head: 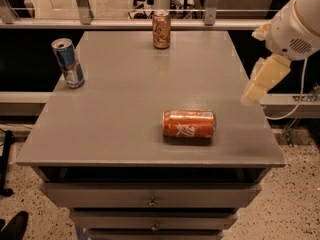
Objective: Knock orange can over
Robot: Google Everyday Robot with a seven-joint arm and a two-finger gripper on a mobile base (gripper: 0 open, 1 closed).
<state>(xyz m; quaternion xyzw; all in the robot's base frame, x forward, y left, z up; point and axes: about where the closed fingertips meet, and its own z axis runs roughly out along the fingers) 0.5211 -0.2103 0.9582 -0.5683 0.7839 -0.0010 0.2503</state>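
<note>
Well apart — orange can [161,30] at back, gripper [256,86] right edge

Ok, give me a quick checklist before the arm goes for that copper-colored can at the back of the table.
1. Target standing: the orange can is upright at the far edge of the table: ok.
2. Gripper in reach of the target: the gripper hangs at the table's right edge, well apart from the can: not ok.
3. Look-alike told apart: the bright orange can lies on its side near the front: ok.
4. Bystander clear: the blue can stands at the far left, off the likely path: ok.
</note>
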